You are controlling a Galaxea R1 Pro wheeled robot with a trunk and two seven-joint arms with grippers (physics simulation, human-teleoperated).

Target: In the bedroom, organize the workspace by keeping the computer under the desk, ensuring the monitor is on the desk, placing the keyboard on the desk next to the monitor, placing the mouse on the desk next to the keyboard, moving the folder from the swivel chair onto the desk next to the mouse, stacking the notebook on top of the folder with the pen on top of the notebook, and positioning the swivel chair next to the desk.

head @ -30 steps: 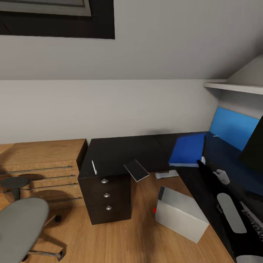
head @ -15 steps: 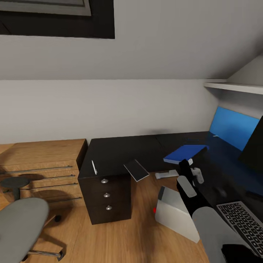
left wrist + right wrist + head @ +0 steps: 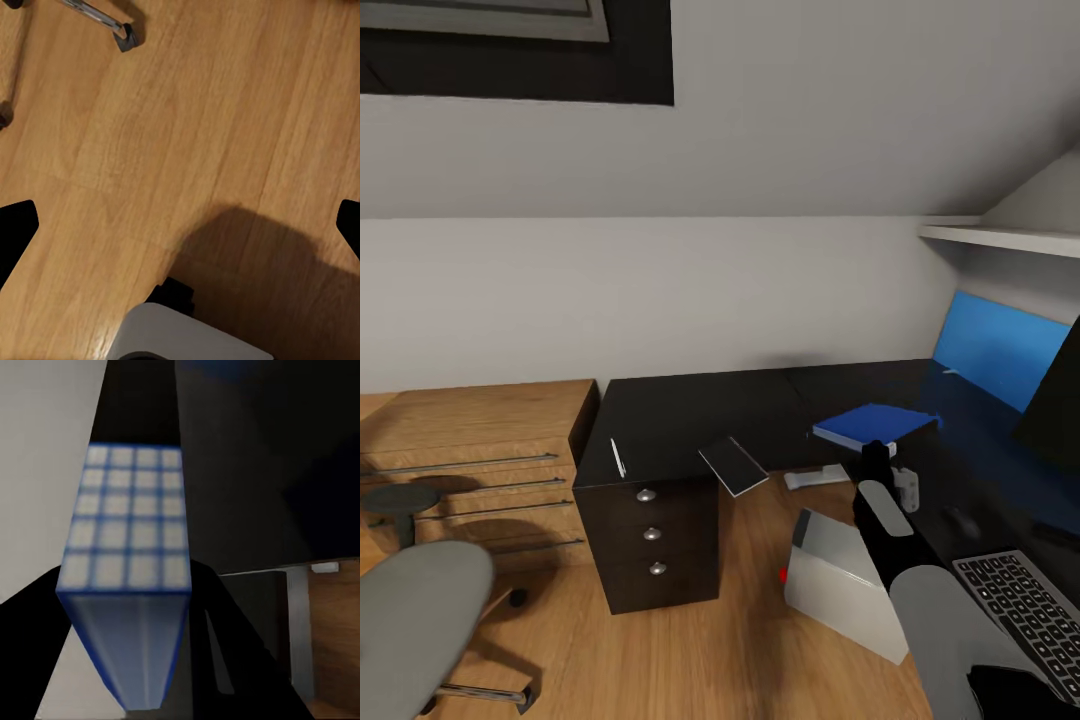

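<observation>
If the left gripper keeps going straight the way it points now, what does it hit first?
Most likely the bare wooden floor, which lies straight ahead in the left wrist view. The chair base's caster sits off to the side of that line. Distance to the floor is unclear.

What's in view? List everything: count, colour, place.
desk: 1, black, against the wall
folder: 1, blue, over the desk in the right hand
pen: 1, white, desk's left end
notebook: 1, grey, overhanging desk's front edge
computer: 1, grey, floor by desk
keyboard: 1, dark, desk, near right
monitor: 1, black, desk, far right
swivel chair: 1, grey, floor, left
dresser: 1, wooden, left of desk
right hand: shut on folder
left hand: open, above floor
</observation>
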